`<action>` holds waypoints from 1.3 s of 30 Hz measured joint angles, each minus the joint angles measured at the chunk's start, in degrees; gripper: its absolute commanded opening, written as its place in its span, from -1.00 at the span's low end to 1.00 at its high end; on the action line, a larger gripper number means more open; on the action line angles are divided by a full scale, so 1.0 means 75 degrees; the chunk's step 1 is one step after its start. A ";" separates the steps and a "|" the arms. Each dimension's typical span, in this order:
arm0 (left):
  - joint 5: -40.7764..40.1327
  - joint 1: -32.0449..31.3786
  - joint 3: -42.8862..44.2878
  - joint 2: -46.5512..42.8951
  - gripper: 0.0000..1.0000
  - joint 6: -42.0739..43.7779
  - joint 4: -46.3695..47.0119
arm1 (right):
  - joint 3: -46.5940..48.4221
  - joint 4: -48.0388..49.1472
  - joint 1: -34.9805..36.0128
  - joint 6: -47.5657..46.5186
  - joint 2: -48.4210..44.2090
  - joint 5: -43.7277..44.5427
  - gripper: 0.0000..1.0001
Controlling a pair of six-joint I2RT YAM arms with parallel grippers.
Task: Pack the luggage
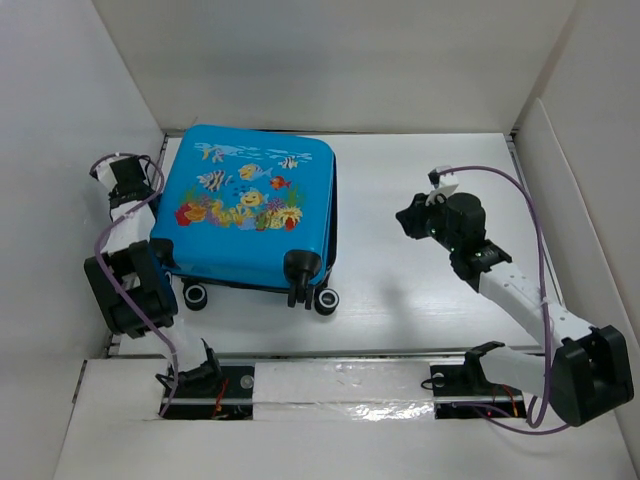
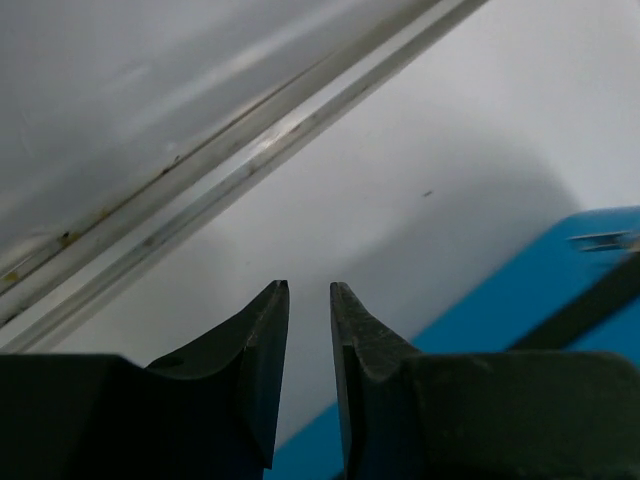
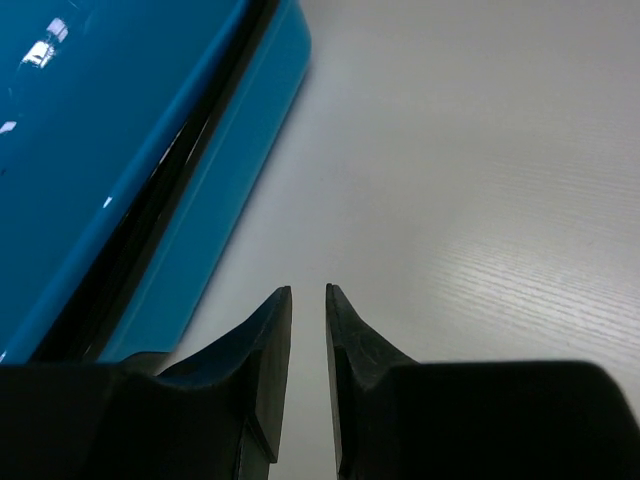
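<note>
The luggage [image 1: 245, 215] is a bright blue hard-shell suitcase with a fish and coral print. It lies flat and closed at the left centre of the table, its black-and-white wheels [image 1: 326, 301] towards the arms. My left gripper [image 1: 115, 170] hovers just off its far left corner, the jaws nearly together and empty. In the left wrist view [image 2: 310, 288] the blue shell [image 2: 560, 285] lies low on the right. My right gripper [image 1: 408, 220] hovers over bare table right of the suitcase, jaws nearly together and empty. The right wrist view [image 3: 308, 290] shows the suitcase's side [image 3: 110, 130] on the left.
White walls enclose the table on the left [image 1: 60, 150], back [image 1: 340, 60] and right [image 1: 590, 150]. A metal rail [image 2: 230, 165] runs along the foot of the left wall. Bare white tabletop [image 1: 400, 290] lies between the suitcase and the right arm.
</note>
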 measured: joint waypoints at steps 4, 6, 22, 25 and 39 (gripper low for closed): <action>-0.0023 0.0003 0.0012 0.0536 -0.61 0.0303 -0.0356 | -0.0017 0.0102 0.0000 0.0026 -0.0058 -0.0090 -0.48; 0.0201 0.0041 -0.0128 0.0612 -0.63 0.0291 -0.0230 | -0.0020 0.0102 0.0000 0.0035 -0.0055 -0.0117 -0.48; 0.1139 -0.2308 -0.4919 -0.1827 -0.63 -0.2617 0.4258 | -0.0020 -0.0134 -0.0402 0.0041 0.0519 0.0863 -0.21; 0.1148 -0.2993 -0.5455 -0.2154 -0.63 -0.2690 0.4660 | 0.0105 -0.0265 -0.0673 0.0017 0.0901 0.1035 -0.15; 0.1714 -0.4202 -0.7291 -0.3503 -0.73 -0.2492 0.5703 | 0.5144 -0.1900 -0.1075 -0.0321 0.5948 0.1014 -0.18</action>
